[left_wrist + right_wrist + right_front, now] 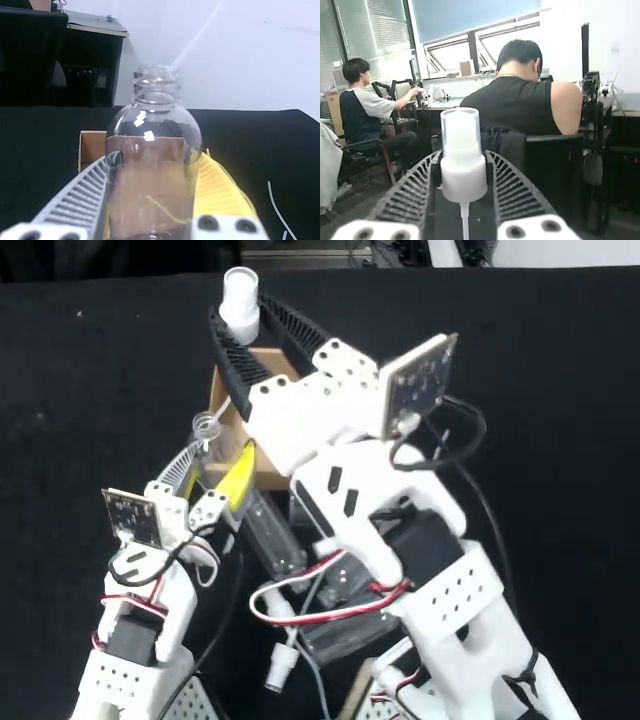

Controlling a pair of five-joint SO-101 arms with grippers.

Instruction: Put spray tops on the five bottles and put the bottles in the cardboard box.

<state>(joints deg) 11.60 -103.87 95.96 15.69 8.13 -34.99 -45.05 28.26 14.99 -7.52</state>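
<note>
My left gripper (222, 452) is shut on a clear glass bottle (205, 428), held upright between its grey and yellow fingers (220, 190) in front of the cardboard box (216, 390). The bottle (152, 165) has an open neck with no top on it. My right gripper (240, 310), with black ribbed fingers, is shut on a white spray top (240, 295) held above and behind the bottle. The spray top (462, 155) stands upright with its thin dip tube (465, 220) hanging down. The tube (200, 35) slants toward the bottle's mouth; whether its end is inside I cannot tell.
The table is covered in black cloth (90, 390). The box (91, 147) stands just behind the bottle, partly hidden by the right arm. Red and white cables and white spray tops lie between the arm bases. Thin loose tubes (272, 200) lie on the cloth.
</note>
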